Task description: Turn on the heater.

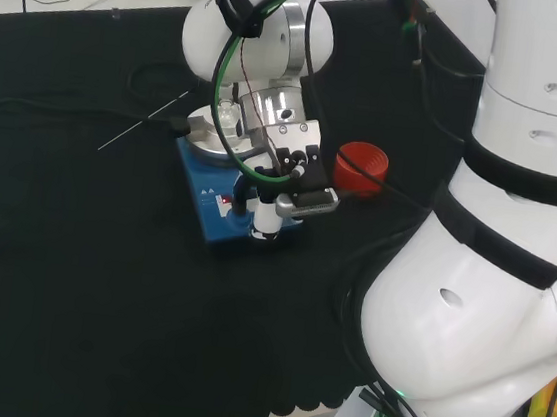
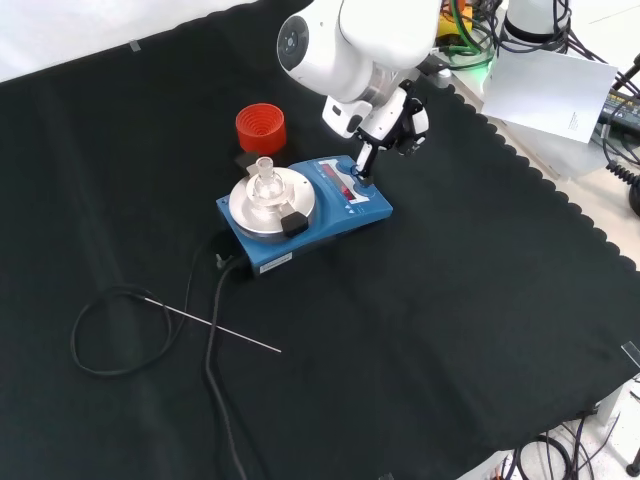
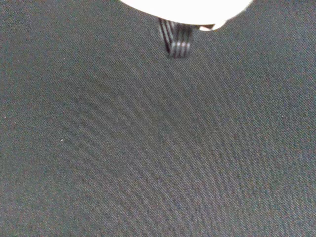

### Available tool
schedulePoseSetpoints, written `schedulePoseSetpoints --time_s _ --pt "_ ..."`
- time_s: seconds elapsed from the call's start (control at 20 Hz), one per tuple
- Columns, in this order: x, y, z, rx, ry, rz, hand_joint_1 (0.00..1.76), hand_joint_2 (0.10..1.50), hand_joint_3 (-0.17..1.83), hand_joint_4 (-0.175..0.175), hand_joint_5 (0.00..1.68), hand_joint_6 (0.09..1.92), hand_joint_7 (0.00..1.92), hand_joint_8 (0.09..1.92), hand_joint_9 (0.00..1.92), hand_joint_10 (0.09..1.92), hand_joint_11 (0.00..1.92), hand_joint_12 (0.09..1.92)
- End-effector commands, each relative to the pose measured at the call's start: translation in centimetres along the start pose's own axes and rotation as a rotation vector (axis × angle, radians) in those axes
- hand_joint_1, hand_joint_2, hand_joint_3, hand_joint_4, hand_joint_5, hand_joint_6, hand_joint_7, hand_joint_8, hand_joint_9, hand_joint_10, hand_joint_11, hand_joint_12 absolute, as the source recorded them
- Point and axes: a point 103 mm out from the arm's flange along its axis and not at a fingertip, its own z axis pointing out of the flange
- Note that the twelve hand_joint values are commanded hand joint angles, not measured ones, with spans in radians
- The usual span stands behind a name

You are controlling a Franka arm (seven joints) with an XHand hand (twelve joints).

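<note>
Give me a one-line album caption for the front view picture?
The robot's hand reaches a finger down to the blue heater's front panel, a small glass flask on its plate.

We see the blue heater [image 2: 330,205] lying flat near the cloth's middle, round silver plate on top, red switch in front.

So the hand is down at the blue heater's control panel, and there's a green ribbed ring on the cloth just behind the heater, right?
Not quite: the ribbed ring is red, not green, as the front view shows. The rest stands: the hand is at the blue heater's control panel.
</note>
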Motion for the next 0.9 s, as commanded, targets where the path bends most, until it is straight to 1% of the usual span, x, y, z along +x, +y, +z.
schedulePoseSetpoints --time_s 0.05,0.2,0.7,0.9 --pt "-0.4 0.3 0.1 0.020 -0.004 0.002 1.45 0.63 1.14 -0.038 0.31 0.63 1.66 1.53 1.71 1.64 1.31 1.40" --pt "-0.4 0.0 -0.2 0.014 -0.002 0.000 1.45 0.63 1.14 -0.038 0.32 0.64 1.66 1.53 1.71 1.64 1.31 1.40" --pt "-0.4 -1.5 -2.2 -0.034 0.011 0.000 1.45 0.63 1.14 -0.040 0.33 0.66 1.66 1.53 1.71 1.64 1.32 1.40" --pt "-0.2 -1.7 -2.5 -0.041 0.009 0.005 1.45 0.63 1.15 -0.040 0.33 0.66 1.66 1.53 1.71 1.64 1.32 1.40"
